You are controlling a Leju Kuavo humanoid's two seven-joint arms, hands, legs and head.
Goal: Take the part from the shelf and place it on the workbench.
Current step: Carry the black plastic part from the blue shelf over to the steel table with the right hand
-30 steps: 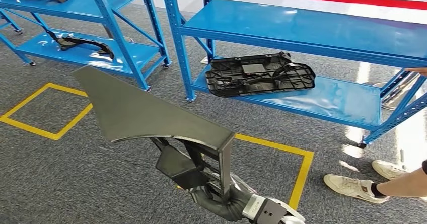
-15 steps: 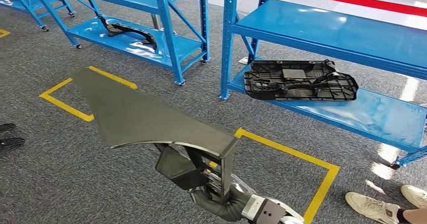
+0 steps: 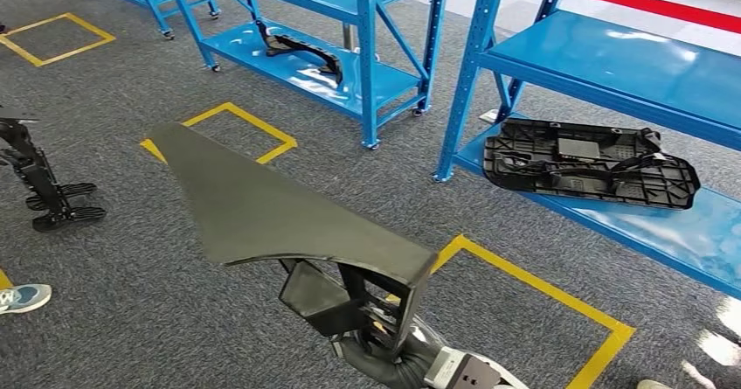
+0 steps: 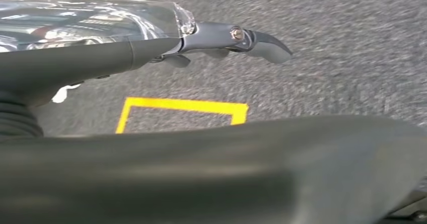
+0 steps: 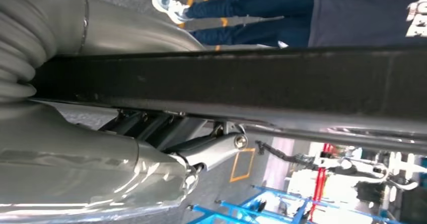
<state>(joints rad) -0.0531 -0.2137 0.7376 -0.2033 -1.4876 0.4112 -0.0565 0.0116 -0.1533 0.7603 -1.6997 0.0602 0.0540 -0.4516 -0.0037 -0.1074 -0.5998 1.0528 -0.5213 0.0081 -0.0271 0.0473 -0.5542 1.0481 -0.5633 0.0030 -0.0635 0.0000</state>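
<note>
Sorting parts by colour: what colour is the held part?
Dark grey to black, matte; clearest in the head view, part.

Right hand gripping dark part; a person's legs standing beyond; blue shelf showing over grey carpet.

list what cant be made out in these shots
- Right hand: head view, its grip lies under the part, fingers mostly covered.
- Left hand: left wrist view, blurred; a dark surface hides much of the floor.
- Person: right wrist view, cut off by the edge.
- Workbench: not seen.
</note>
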